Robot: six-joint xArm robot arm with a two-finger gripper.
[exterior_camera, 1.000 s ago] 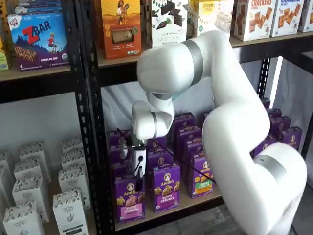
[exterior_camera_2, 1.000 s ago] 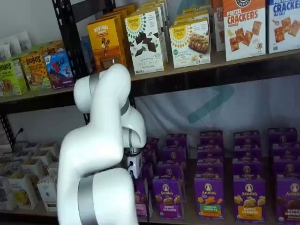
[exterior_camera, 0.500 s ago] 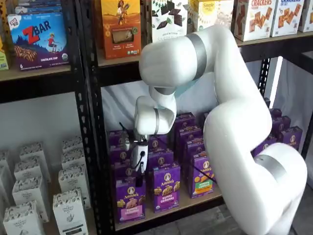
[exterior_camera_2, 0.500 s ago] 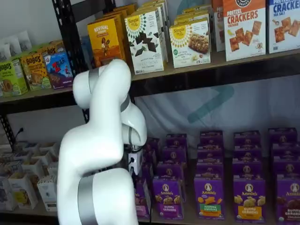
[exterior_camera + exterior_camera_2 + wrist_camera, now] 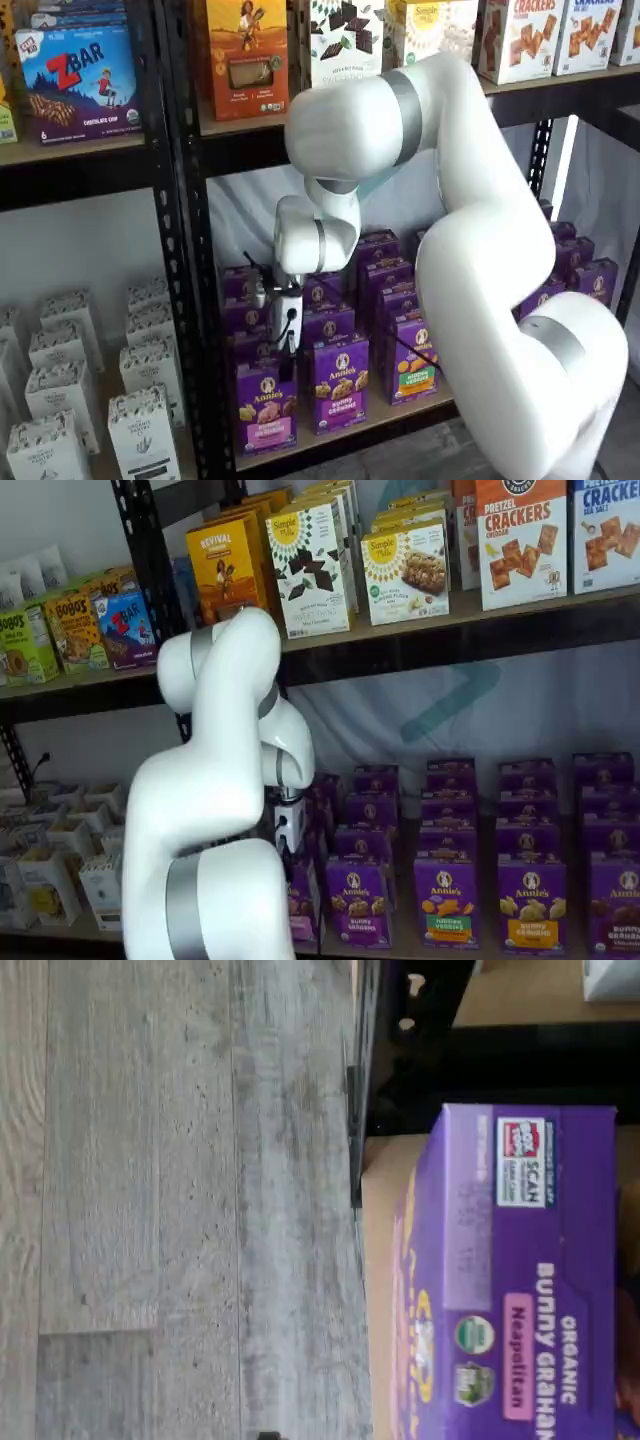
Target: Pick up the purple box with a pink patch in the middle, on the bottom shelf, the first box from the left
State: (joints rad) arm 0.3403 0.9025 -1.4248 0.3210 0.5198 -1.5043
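The purple box (image 5: 510,1280) is smooth printed cardboard with a slight sheen. The bottom shelf (image 5: 385,1210) is matt tan wood behind a black metal rail. The floor (image 5: 180,1200) shows grey, grained planks. The arm (image 5: 480,260) is glossy white plastic.

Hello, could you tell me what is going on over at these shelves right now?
A white robot arm is reaching into the rack toward the purple box with the pink band, at the left end of the front row on the bottom shelf. Its gripper hangs just in front of that box. Nothing is held yet, and the box stands upright in its place.
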